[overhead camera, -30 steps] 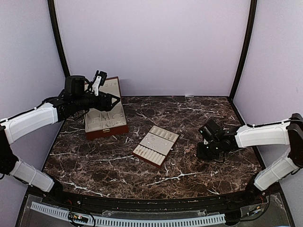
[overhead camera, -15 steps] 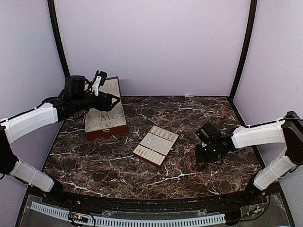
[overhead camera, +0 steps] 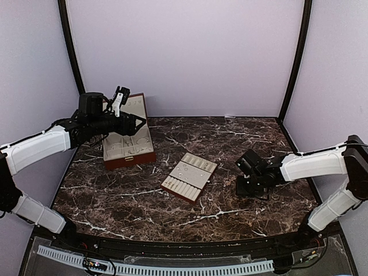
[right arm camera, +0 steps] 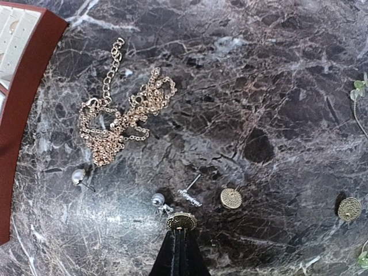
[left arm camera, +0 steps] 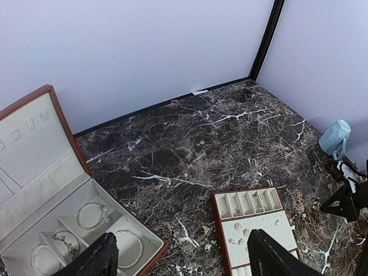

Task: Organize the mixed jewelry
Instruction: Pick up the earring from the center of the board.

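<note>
- Right gripper (right arm camera: 180, 234): the jaws have been drawn fully together within the last second; before that they stood partly apart.
- A round gold disc (right arm camera: 181, 221) is seen right at the fingertips. It appears to be pinched by its edge, though the contact itself is hidden, so the hold is likely, not certain.
- Over the same second the right fingertips stayed about as far from the cream slotted tray (overhead camera: 188, 177).
- Reading: a pick is judged begun. Lifting the piece and carrying it to the tray is not yet done.
- The rest of the mixed jewelry lies loose on the marble table (overhead camera: 115, 195), right of the tray: a gold chain (right arm camera: 118, 118) just beside the tray's edge, two pearl studs (right arm camera: 77, 176), and a second disc (right arm camera: 231, 198) farther off.
- Right arm pose: the forearm is stretched low toward the tray, the wrist pitched down, the fingers aimed at the tabletop.
- Left gripper (left arm camera: 181, 264): unchanged, jaws spread wide with nothing held, raised over the reddish-brown box (overhead camera: 127, 144), left of and behind the tray.
</note>
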Motion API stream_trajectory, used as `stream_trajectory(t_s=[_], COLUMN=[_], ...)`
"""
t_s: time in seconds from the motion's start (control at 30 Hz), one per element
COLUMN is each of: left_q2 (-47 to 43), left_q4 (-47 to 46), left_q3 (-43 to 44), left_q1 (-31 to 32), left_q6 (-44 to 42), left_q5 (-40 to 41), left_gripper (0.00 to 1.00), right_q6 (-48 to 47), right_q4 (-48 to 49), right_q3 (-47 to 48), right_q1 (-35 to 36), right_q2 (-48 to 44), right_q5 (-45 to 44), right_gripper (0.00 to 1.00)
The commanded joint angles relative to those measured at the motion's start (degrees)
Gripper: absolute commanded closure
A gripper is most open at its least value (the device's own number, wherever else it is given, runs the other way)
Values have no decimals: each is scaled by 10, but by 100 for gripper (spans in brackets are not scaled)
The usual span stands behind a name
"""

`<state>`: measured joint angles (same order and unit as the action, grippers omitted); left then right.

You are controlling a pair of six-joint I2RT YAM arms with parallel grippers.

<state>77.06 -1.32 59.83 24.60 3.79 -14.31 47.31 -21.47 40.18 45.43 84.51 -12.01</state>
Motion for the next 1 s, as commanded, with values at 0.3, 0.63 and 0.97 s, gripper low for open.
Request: stream_trajectory(t_s=[0.3, 0.63, 0.97], left_q2=[-36, -70, -24], left_q4=[-60, -173, -246], left_q3=[-39, -105, -120], left_q1=[-2, 6, 57], left_q6=[6, -9, 3], left_q5=[-16, -104, -271], left_gripper=[19, 19, 19], right_q6=[-23, -49, -119], right_q4=[158, 310, 335], right_q3=[-39, -94, -68], right_q1=[-21, -84, -87], right_q2=[-83, -134, -167], right_q5=[99, 280, 415], right_gripper=[100, 100, 100])
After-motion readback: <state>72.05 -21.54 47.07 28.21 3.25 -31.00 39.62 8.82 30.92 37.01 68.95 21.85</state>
